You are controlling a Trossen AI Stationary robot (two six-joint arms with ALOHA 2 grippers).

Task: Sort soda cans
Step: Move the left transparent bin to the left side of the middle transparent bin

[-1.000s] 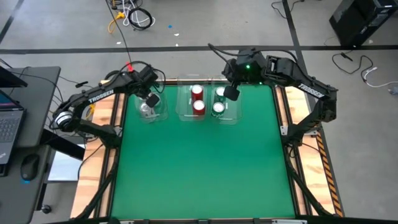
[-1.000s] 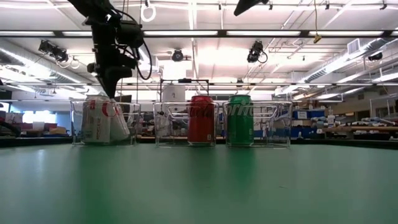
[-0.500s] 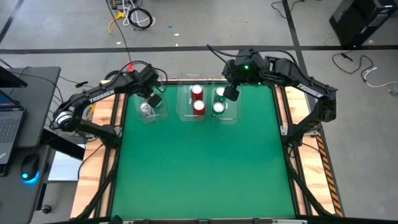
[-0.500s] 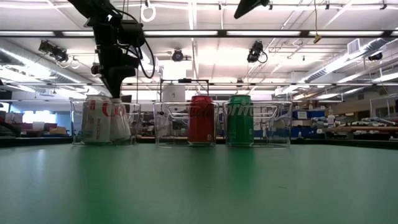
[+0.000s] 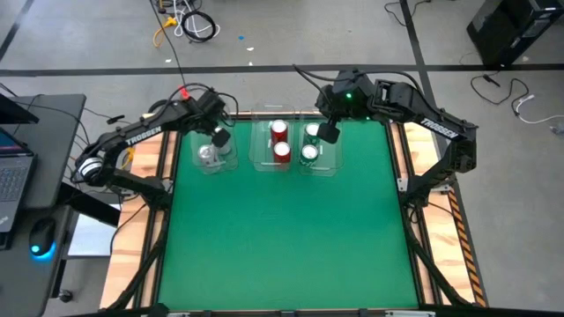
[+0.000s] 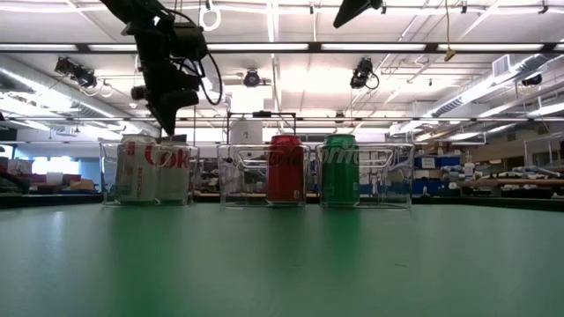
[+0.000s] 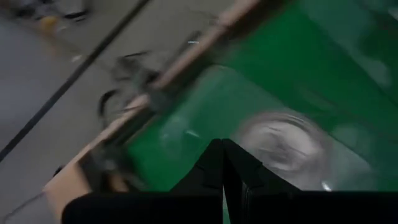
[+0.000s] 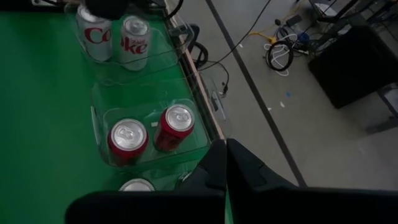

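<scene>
Two silver soda cans (image 6: 137,169) (image 6: 174,169) stand upright in the left clear bin (image 5: 211,157). Two red cans (image 5: 279,130) (image 5: 282,151) stand in the middle bin (image 8: 149,155). Two green cans (image 5: 313,132) (image 5: 309,154) stand in the right bin. My left gripper (image 6: 167,123) is shut and hangs just above the silver cans, clear of their tops; in its wrist view (image 7: 222,152) one silver can top (image 7: 280,140) shows blurred. My right gripper (image 5: 328,132) is shut and hovers high over the green cans; its wrist view (image 8: 225,152) looks across all three bins.
The three clear bins sit in a row along the table's far edge. The green table top (image 5: 282,238) stretches free toward the near edge. A desk with a laptop (image 5: 13,176) and a mouse stands beyond the table's left side.
My left gripper, still shut, has risen a little off the silver cans and drifted slightly toward the far right. The right-hand silver can, which leaned under it a second ago, now stands upright in the bin.
</scene>
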